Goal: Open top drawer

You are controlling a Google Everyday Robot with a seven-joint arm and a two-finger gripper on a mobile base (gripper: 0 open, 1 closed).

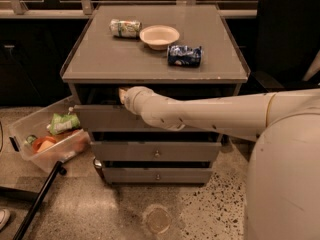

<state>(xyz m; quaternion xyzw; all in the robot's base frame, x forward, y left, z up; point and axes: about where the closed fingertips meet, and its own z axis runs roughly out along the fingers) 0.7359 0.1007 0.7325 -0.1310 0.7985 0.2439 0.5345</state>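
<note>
The top drawer is the wide grey front just under the cabinet top. It stands out a little, with a dark gap above its upper edge. My white arm reaches in from the right and lies across the drawer front, hiding its knob. My gripper is at the arm's left end, at the drawer's upper edge and in the dark gap, mostly hidden behind the wrist.
On the cabinet top lie a green can, a white bowl and a blue packet. Two lower drawers are shut. A clear bin of snacks sits on the floor at left. A black chair stands at right.
</note>
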